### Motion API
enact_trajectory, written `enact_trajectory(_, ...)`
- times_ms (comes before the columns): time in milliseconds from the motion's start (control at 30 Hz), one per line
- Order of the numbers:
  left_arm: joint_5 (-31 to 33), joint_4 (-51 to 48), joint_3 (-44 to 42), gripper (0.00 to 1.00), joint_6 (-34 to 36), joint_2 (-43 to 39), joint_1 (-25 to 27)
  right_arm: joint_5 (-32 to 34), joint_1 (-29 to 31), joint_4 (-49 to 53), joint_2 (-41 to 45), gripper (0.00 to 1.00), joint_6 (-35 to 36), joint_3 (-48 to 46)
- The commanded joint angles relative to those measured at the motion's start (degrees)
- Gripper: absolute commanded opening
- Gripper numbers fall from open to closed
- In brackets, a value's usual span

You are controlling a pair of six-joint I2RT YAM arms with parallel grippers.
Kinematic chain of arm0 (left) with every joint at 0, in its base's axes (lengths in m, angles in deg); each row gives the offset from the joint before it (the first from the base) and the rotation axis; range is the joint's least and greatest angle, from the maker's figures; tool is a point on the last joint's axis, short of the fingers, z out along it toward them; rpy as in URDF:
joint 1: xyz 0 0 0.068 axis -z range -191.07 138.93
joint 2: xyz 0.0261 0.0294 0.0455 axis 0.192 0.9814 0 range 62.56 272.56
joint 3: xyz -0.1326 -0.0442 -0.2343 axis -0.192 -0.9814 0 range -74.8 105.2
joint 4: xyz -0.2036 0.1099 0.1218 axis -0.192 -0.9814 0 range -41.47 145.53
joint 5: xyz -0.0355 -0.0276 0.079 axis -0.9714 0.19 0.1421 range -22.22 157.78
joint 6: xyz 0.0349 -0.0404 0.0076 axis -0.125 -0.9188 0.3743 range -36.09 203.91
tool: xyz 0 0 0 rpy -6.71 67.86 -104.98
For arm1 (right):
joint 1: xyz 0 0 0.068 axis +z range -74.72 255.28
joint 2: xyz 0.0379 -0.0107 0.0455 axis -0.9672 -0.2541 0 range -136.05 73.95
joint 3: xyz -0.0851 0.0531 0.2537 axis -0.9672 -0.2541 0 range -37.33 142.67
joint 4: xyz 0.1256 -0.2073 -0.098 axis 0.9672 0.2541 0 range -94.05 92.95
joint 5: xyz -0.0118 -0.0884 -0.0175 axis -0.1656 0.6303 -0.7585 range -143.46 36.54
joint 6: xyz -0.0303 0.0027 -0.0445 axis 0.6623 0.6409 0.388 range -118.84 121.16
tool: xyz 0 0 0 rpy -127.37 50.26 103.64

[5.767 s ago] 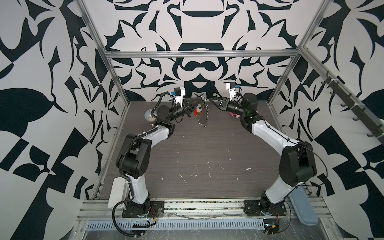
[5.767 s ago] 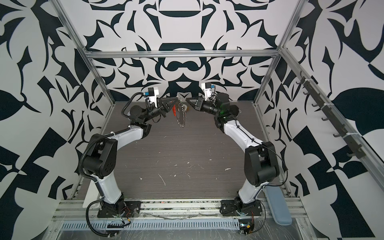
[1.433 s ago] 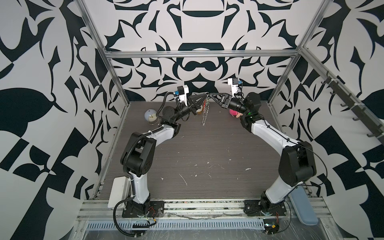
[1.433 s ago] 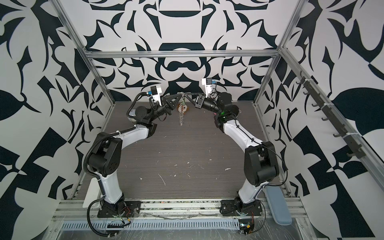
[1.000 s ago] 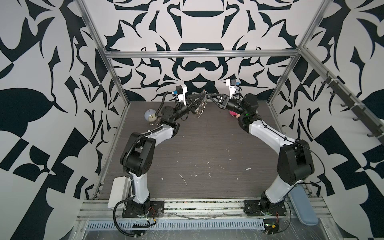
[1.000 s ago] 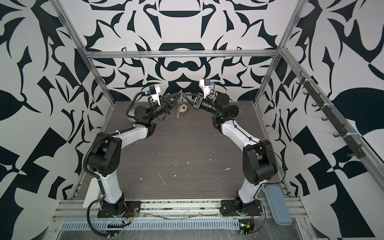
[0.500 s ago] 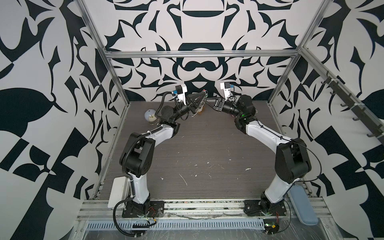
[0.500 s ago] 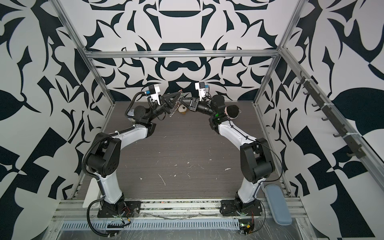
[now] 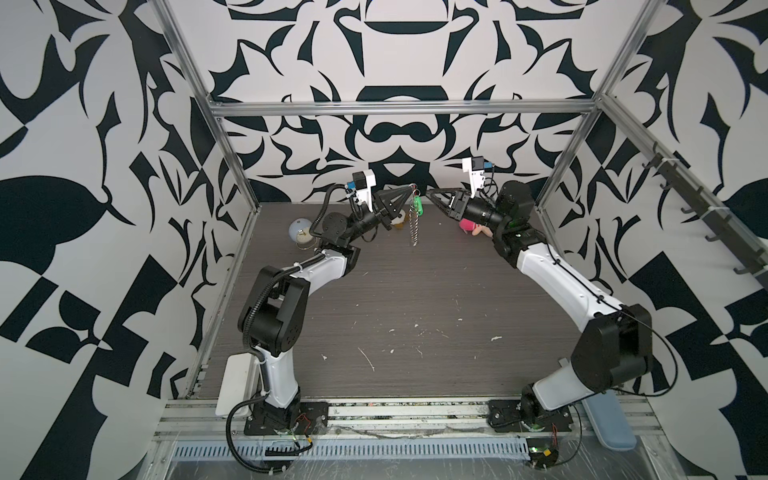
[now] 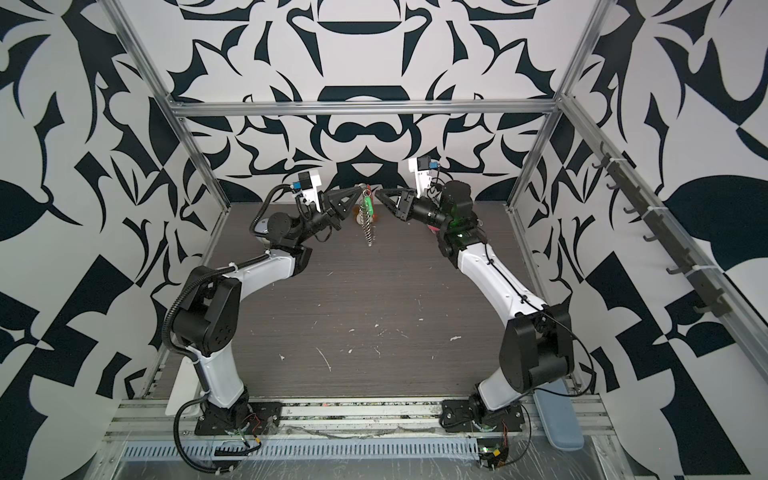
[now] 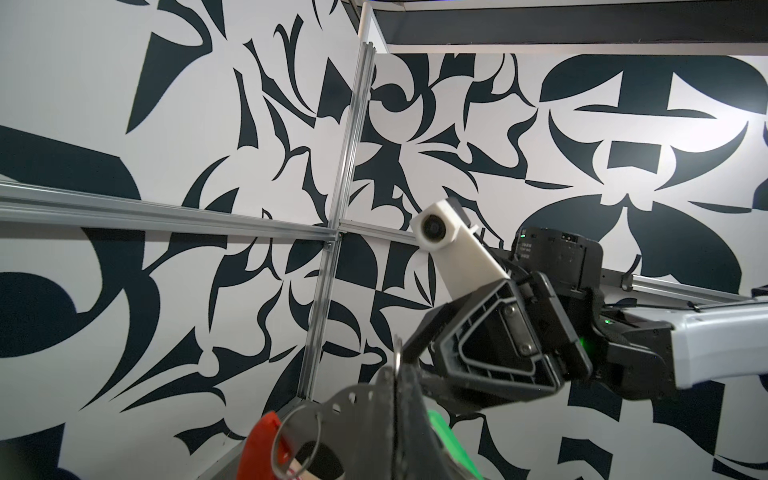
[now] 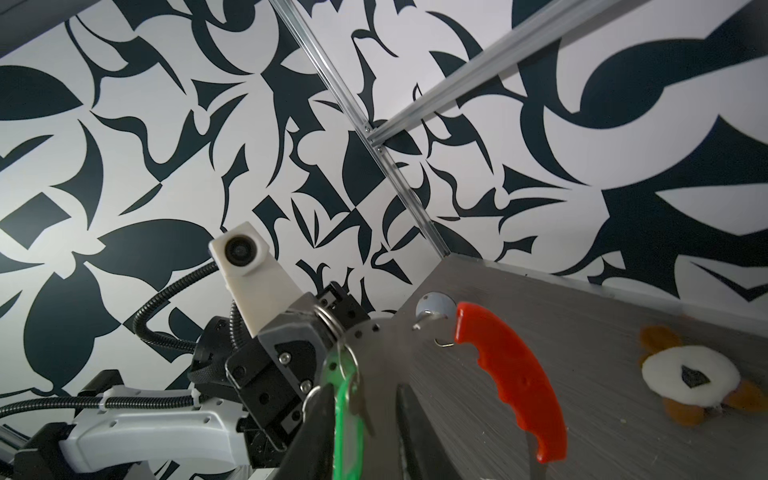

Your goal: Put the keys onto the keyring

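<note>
The keyring [image 9: 413, 226] hangs above a scuffed grey table [image 9: 415, 299] inside black-and-white walls [image 9: 395, 54].

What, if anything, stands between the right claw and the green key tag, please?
Nothing visible does: in a top view only open air separates the right claw from the green key tag, which hangs beside the keyring chain below the left claw.

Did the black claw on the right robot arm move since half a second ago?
Yes. The right gripper pulled back rightward, away from the hanging silver ring chain and toward the unmoved pink plush toy.
</note>
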Motion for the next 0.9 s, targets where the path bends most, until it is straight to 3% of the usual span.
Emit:
enact_trajectory(0,-0.57,3.56,-0.3,0.0,-0.76,-2.3,-0.29,-0.66,1.1,0.04,-0.08,0.3,3.61,4.01)
enact_trajectory(533,-2.48,3.58,1.44,0.0,-2.73,-1.4,-0.3,-2.56,2.66,-3.96,-3.3,0.29,2.64,6.26)
enact_trajectory(867,-2.76,3.52,0.04,0.0,-2.6,-2.34,-0.82,-1.67,1.58,2.55,0.01,0.33,7.76,6.61)
